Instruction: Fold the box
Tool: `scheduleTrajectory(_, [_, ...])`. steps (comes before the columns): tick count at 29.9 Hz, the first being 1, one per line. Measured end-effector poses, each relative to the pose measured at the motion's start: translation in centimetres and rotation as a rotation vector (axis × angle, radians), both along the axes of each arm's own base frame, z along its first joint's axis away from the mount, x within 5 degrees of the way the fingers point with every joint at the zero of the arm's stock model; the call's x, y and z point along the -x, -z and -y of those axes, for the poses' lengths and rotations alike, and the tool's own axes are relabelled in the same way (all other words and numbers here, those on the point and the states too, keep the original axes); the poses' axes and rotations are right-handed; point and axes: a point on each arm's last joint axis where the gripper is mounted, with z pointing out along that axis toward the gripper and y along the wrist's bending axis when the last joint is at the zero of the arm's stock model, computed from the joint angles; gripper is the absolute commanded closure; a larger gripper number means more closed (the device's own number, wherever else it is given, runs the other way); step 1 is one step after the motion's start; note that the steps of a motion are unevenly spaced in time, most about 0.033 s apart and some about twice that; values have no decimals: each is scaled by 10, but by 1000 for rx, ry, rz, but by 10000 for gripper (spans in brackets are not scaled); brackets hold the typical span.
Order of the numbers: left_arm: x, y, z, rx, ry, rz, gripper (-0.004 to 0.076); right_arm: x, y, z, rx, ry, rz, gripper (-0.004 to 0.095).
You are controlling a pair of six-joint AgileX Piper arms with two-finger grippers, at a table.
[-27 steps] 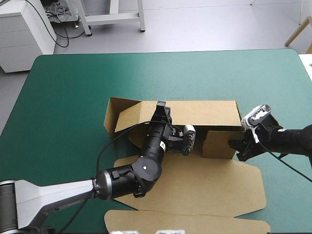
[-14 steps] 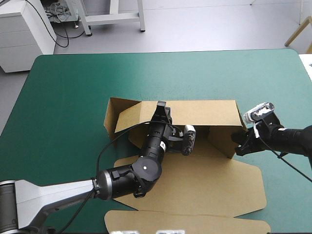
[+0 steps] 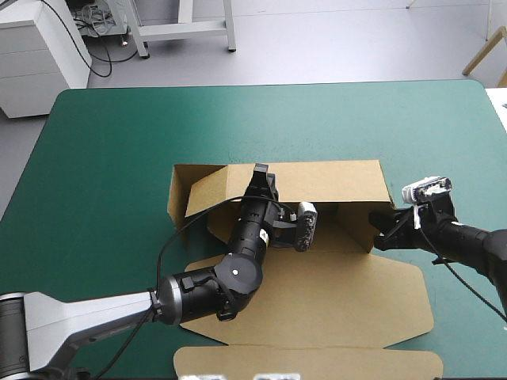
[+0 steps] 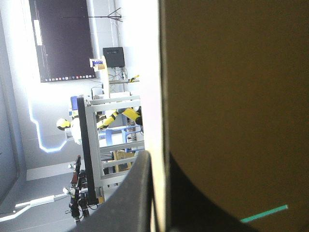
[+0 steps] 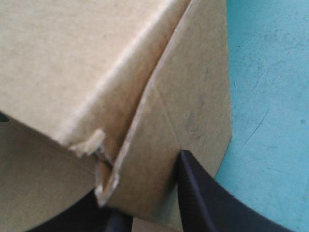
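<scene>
The brown box [image 3: 333,293] lies mid-table with its base and lid flat and its back wall [image 3: 333,182] raised. My left gripper [image 3: 261,180] reaches over the base and is shut on the top edge of that wall. In the left wrist view the board [image 4: 231,96] stands between the black fingers [image 4: 135,193]. My right gripper [image 3: 383,233] is at the box's right end, shut on the small side flap [image 3: 360,229]. The right wrist view shows that flap's corner [image 5: 183,111] pinched in the right gripper [image 5: 149,208].
The box's left end flap [image 3: 182,190] stands angled by the back wall. The lid's front flap [image 3: 309,362] reaches the table's near edge. Bare teal-green cover [image 3: 111,158] lies left of, beyond and right of the box, also beside the flap [image 5: 270,96].
The right gripper has swung the right side flap from facing the front to angling back toward the box's right end. The back wall shifted slightly. The left arm has stayed put.
</scene>
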Motion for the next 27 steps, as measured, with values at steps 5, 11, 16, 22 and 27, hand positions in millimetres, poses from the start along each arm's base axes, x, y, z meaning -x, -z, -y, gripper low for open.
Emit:
scheduleTrajectory(5, [0,0,0,0,-3,1,734,-1,1,0,39,-25,44,797])
scheduleTrajectory(11, [0,0,0,1,3,-1,734,-4,-2,3,113,-58,106,846])
scheduleTrajectory(16, [0,0,0,3,2,-2,734,-8,-8,5,166,-84,124,846])
scheduleTrajectory(22, [0,0,-1,5,-8,-6,734,-15,-17,-6,264,-116,145,903])
scheduleTrajectory(27, [-1,0,-3,4,-30,-5,734,-22,-19,-27,358,-85,168,904])
